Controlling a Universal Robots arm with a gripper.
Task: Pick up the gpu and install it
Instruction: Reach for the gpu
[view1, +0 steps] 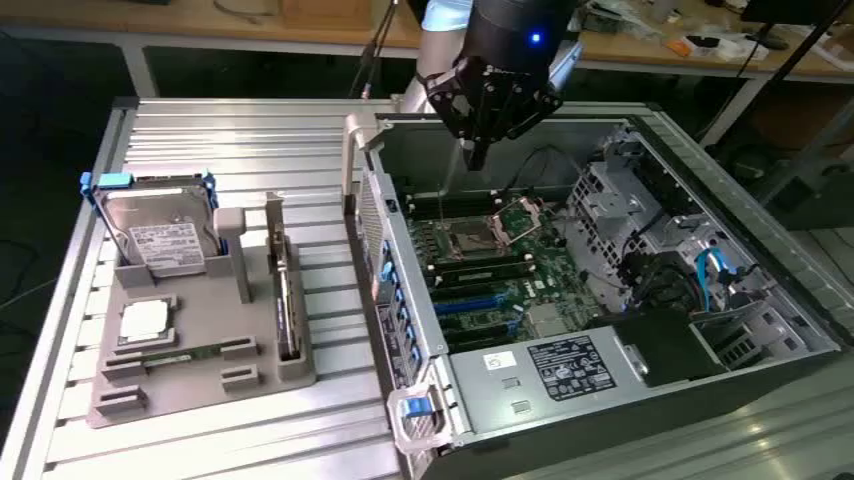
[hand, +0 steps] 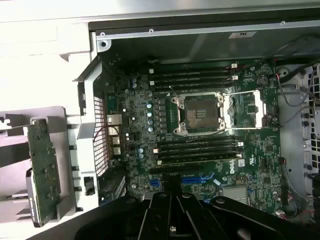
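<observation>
The arm (view1: 514, 30) above the tool (view1: 477, 155) is cut off

1. One gripper (view1: 477, 152) hung over one open computer case (view1: 387, 230).
2. Straight below the gripper lay one motherboard (view1: 541, 252) with one processor socket (view1: 474, 238).
3. Well aside from the gripper, one gray holder (view1: 200, 385) carried one gpu (view1: 284, 310), one hard drive (view1: 160, 240) and one processor chip (view1: 144, 320).
</observation>
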